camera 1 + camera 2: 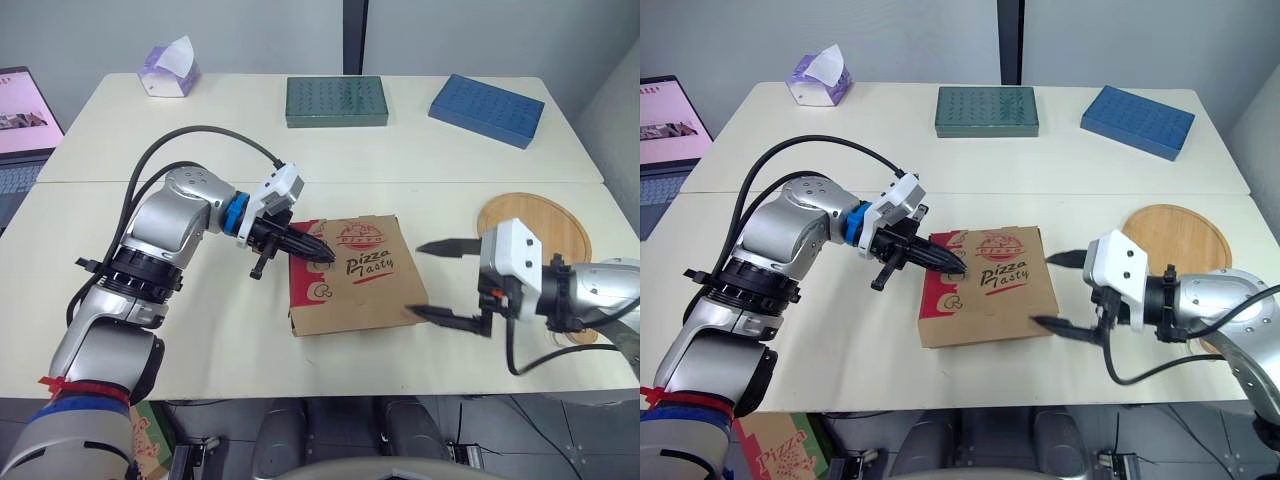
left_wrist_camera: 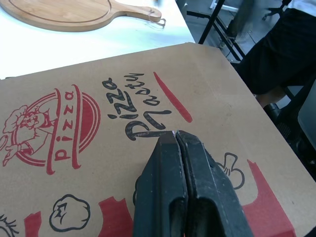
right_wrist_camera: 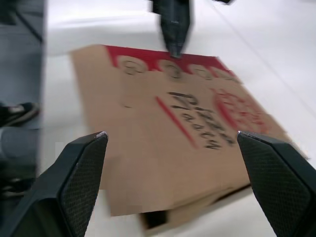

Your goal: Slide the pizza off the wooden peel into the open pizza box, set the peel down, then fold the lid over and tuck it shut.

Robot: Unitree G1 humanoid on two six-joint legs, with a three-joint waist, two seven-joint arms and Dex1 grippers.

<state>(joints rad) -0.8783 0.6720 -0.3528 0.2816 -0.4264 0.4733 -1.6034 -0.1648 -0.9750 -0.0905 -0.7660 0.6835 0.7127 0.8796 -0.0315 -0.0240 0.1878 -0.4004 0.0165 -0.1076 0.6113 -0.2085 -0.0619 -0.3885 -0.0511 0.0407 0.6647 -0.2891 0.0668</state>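
Just above pizza box lid [image 1: 352, 272]: left end effector [image 1: 323, 256], pinched empty; right end effector [image 1: 417, 280] gaping empty alongside.

Closed pizza box [image 3: 163, 148], right fingers [image 3: 79, 177] spread, left fingers [image 3: 173, 24] at edge

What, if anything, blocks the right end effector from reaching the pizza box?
Probably nothing: the right end effector is open beside the pizza box; the left end effector hovers over its other side.
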